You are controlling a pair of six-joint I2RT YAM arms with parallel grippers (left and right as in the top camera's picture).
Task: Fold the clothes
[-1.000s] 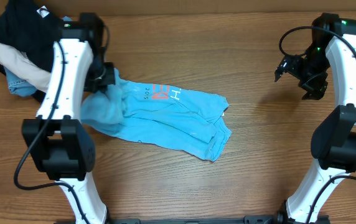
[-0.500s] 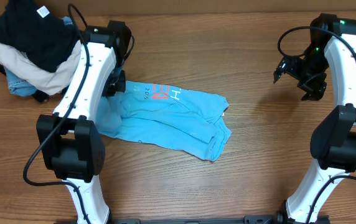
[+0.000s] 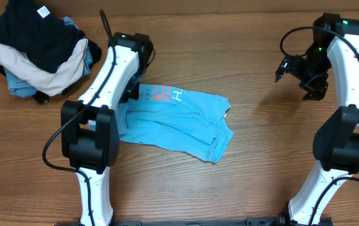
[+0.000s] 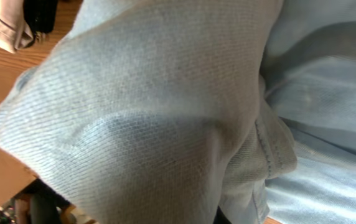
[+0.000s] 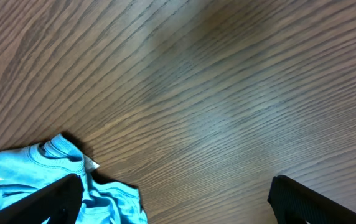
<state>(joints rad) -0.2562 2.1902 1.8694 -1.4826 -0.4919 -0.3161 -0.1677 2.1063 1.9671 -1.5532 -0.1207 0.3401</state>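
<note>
The sky-blue T-shirt (image 3: pixel 179 119) lies crumpled in the middle of the table, with red and white print near its top edge. My left gripper (image 3: pixel 131 93) is at the shirt's upper-left end, shut on a fold of it. The lifted blue cloth (image 4: pixel 165 106) fills the left wrist view and hides the fingers. My right gripper (image 3: pixel 295 74) is open and empty, held above bare table far to the right of the shirt. In the right wrist view the shirt's collar end with its white tag (image 5: pixel 72 163) shows at the lower left, between the spread fingers (image 5: pixel 178 205).
A pile of other garments, black on cream on denim-blue (image 3: pixel 35 50), sits at the back left corner. Wooden tabletop (image 3: pixel 261 150) surrounds the shirt. Both arm bases stand at the front edge.
My left gripper has moved right and a little toward the middle, dragging the shirt's left part over the rest. The right arm has stayed still.
</note>
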